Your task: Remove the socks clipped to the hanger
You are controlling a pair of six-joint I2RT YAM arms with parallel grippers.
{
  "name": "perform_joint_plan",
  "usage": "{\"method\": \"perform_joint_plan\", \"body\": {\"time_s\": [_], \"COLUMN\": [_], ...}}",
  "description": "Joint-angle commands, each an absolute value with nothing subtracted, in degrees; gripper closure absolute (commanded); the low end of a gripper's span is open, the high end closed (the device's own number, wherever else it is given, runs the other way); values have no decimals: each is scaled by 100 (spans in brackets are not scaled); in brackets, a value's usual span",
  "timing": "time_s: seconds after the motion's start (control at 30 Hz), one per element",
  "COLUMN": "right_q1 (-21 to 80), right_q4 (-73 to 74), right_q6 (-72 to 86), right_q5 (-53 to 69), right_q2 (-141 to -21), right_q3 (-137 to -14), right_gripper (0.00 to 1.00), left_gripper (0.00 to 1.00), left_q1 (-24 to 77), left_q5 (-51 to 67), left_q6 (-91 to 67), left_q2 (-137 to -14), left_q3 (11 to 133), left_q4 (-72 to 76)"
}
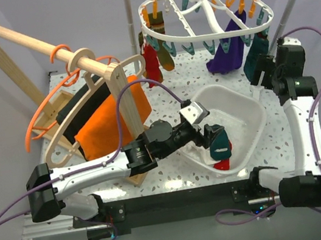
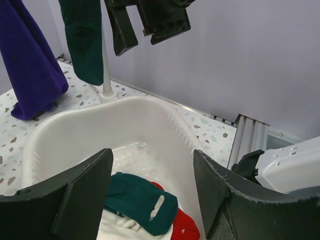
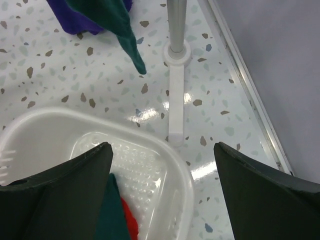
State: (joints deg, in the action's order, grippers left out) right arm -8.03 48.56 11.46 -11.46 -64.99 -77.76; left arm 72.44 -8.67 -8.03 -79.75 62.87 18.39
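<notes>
- Jaws spread and empty, the left gripper [image 2: 152, 157] hangs over the white basin [image 1: 232, 108], where a teal sock [image 2: 140, 200] and a red sock [image 2: 182, 227] lie, apparently a drop-off pose.
- Jaws wide and empty, the right gripper [image 3: 162, 147] sits beyond the basin's far right corner, close by a dark green sock [image 1: 254, 55], likely lining up a pull.
- Above the basin's far side, the hanger [image 1: 226, 34] holds that sock and a purple sock [image 1: 226, 53] clipped.

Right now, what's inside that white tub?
In the white tub, a dark green sock lies on a red sock and some white fabric. From above, the left gripper hides part of the pile.
</notes>
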Motion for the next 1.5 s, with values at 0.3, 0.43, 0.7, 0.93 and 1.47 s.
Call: {"method": "perform_joint_plan", "body": {"time_s": [0.3, 0.43, 0.7, 0.93, 1.47], "right_q1": [-1652, -1652, -1652, -1609, -1397], "right_q4": [1832, 1100, 404, 589, 3371], "right_q6": [870, 853, 695, 861, 1564], "right_q5": [571, 738, 923, 1441, 1248], "right_q2": [-6750, -6855, -7514, -7823, -6267], "right_q3": [-7094, -6847, -6820, -7128, -7795], "right_gripper": [14, 18, 26, 64, 100], "left_gripper": [29, 29, 29, 29, 33], "left_q1": [7260, 7251, 7260, 7251, 7356], "left_q5": [-624, -659, -712, -607, -623], "left_q6": [-721, -624, -545, -615, -1002], "left_q2": [-7857, -7822, -7840, -7963, -8657], "left_q3": [6179, 6187, 6302, 6442, 6952], "left_q4": [1881, 1863, 1740, 1670, 1898]}}
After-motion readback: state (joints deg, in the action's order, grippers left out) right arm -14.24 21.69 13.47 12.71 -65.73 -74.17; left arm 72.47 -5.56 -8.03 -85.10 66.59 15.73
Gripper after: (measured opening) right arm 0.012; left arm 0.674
